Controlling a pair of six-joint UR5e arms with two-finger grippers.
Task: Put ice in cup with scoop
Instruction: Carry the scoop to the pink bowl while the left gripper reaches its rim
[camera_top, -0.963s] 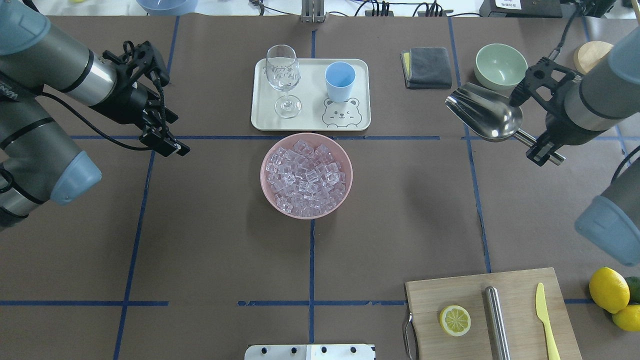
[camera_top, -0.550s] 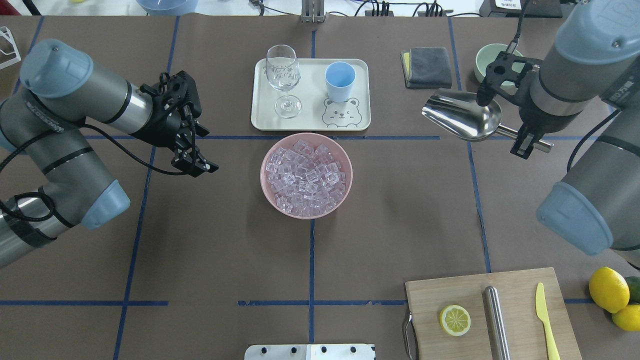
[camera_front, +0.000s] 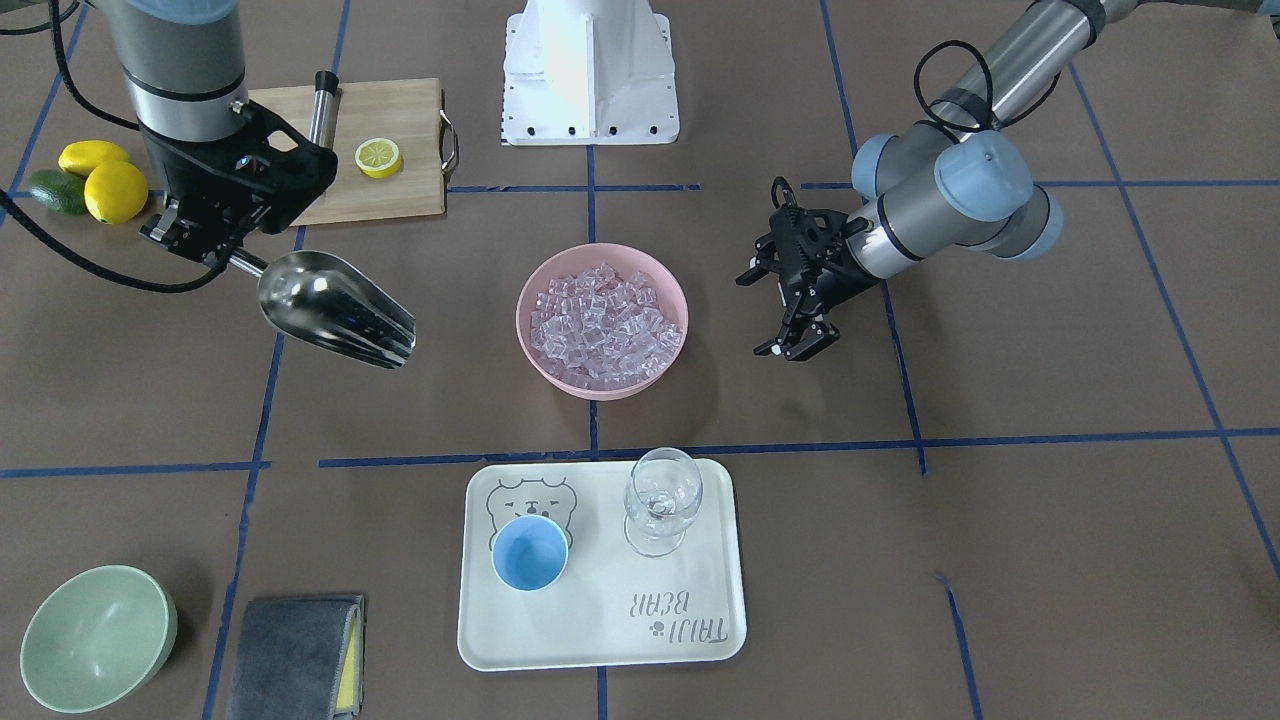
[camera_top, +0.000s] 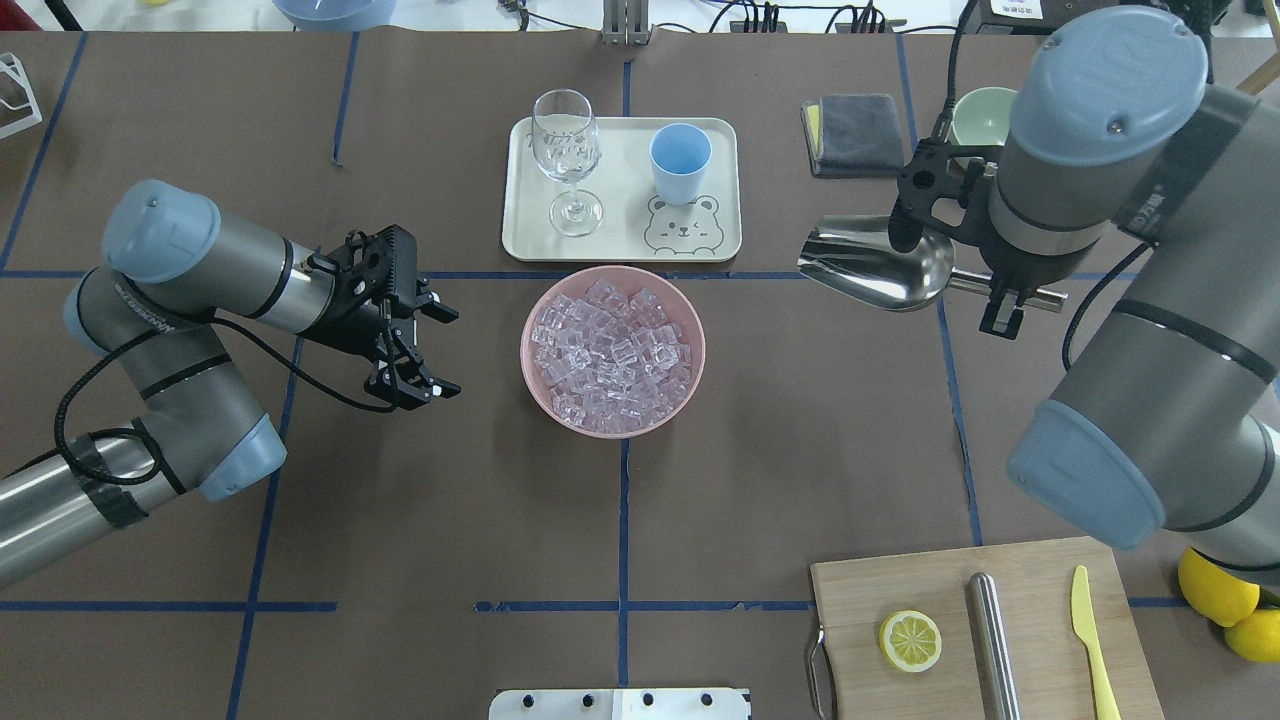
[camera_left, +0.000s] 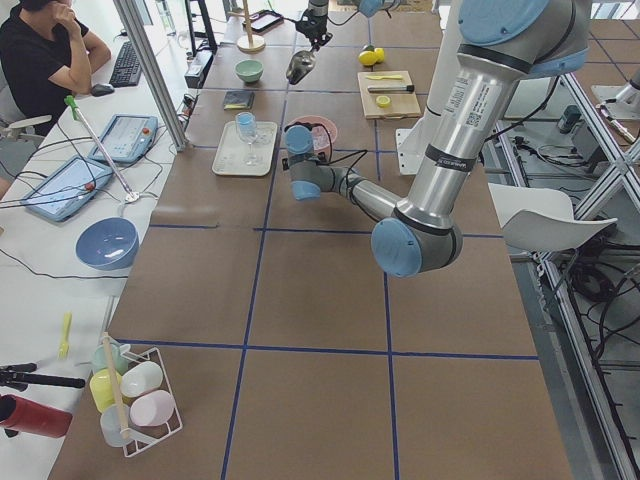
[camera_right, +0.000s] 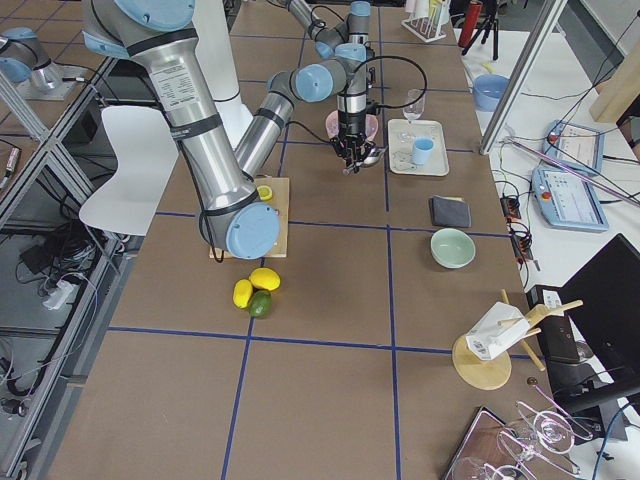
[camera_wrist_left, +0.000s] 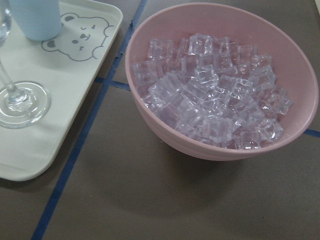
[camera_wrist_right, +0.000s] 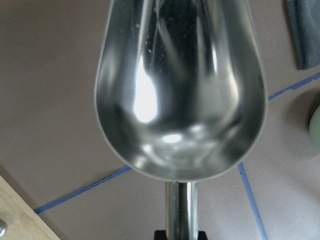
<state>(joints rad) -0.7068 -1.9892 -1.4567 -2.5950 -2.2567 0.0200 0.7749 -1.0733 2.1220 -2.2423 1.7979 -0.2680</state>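
Status for you: right pincer (camera_top: 1003, 293) is clenched on the rod handle of the scoop (camera_top: 880, 268), gripping partway along the rod. My read is that this keeps the trough clear of the fingers so it can go into the pile.

Scoop is in the air, off the surface (camera_top: 800, 450), open side up and mouth aimed at the pink bowl (camera_front: 600, 387). It's well short of the rim. The right wrist view shows a bare trough with nothing loaded, so I'd say you're on the approach and no scooping has happened yet.

All the ice (camera_top: 612, 352) sits heaped in the pink bowl at centre, and none is in the cup (camera_top: 680, 160). The cup stands upright, mouth up, on the tray (camera_top: 620, 245), just behind the bowl on the far side from the robot. That gives a short carry from pile to cup.

Left pincer (camera_top: 440, 352) is released and holding nothing, fingers spread and facing the bowl's wall from its own side, near it but not touching. It looks staged to brace the bowl when the scoop digs in. That's my guess, nothing confirms it.

Watch-outs:
- The wine glass (camera_top: 565, 150) stands on the same tray beside the cup, apart from it. Come in from the right so you don't swing past the glass.
- The scoop mouth looks wider than the cup opening, so tip slowly or the cubes will spill onto the tray.
- A light bowl may slide under a sideways dig.
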